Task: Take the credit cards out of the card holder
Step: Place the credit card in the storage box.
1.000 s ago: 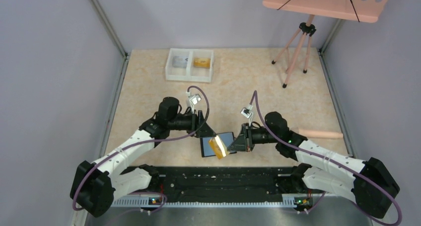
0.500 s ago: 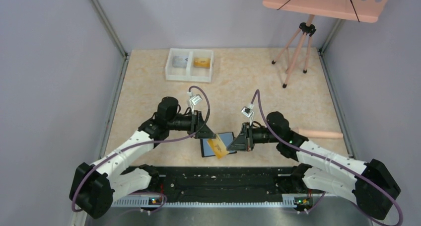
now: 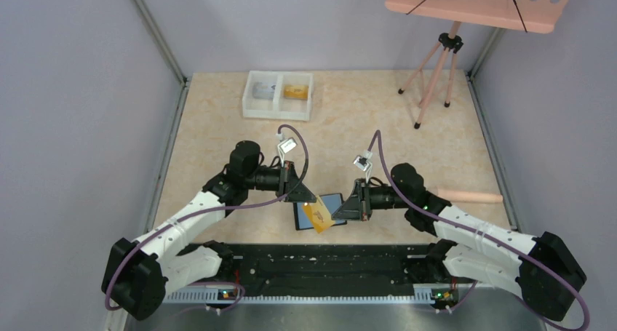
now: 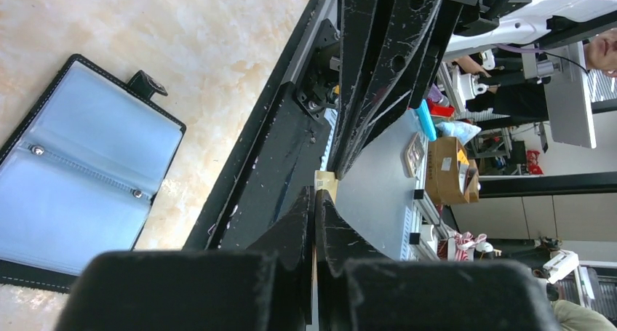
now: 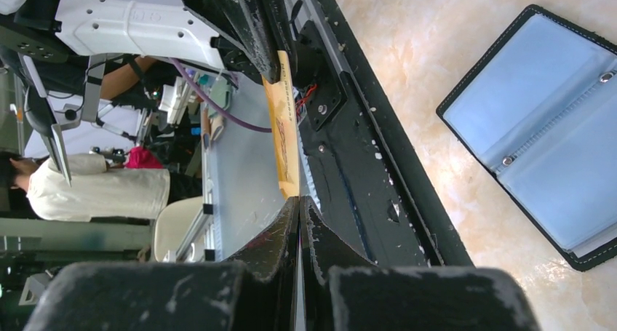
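Both tools clamped one credit card (image 3: 319, 216): left tool (image 3: 311, 199) on its left end, right tool (image 3: 339, 214) on right; card holder (image 3: 335, 201) lay open beneath, lower centre.

Honestly, nothing legible here. The orange credit card (image 5: 285, 127) has print along it and the white arm link (image 5: 131, 29) has embossed marks, both too blurry to read.

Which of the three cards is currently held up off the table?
The orange-gold card, pinched by the left gripper and right gripper; the grey card and yellow card lie in the white tray.
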`<control>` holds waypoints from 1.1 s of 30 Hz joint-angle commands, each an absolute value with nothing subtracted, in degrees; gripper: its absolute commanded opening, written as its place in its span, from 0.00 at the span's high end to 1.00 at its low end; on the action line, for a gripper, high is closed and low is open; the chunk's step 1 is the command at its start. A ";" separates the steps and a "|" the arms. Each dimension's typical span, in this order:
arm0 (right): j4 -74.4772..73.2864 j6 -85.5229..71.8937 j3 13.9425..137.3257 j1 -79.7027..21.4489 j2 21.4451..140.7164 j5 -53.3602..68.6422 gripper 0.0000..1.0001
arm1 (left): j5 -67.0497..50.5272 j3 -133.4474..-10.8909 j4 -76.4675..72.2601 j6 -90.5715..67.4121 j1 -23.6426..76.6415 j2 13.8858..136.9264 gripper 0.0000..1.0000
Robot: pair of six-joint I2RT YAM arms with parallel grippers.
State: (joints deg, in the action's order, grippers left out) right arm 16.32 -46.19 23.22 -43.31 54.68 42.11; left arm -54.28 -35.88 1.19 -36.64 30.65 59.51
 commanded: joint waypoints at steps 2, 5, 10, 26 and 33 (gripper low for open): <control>20.79 -46.41 23.55 -42.53 55.11 41.79 1.00 | -55.40 -35.88 -2.15 -36.89 30.89 59.54 1.00; 20.22 -46.66 23.40 -41.83 54.75 41.26 0.99 | -53.97 -35.78 -2.26 -37.15 30.87 58.97 1.00; 15.53 -45.13 23.88 -40.54 50.94 37.56 0.83 | -50.58 -35.70 -0.49 -36.01 30.89 58.10 1.00; 5.28 -42.68 23.31 -38.94 43.70 26.62 0.01 | -19.78 -41.33 9.92 -35.52 28.77 61.69 1.00; 5.27 -41.27 22.97 -38.94 44.74 26.13 0.01 | -0.93 -47.17 7.42 -33.68 23.91 66.98 1.00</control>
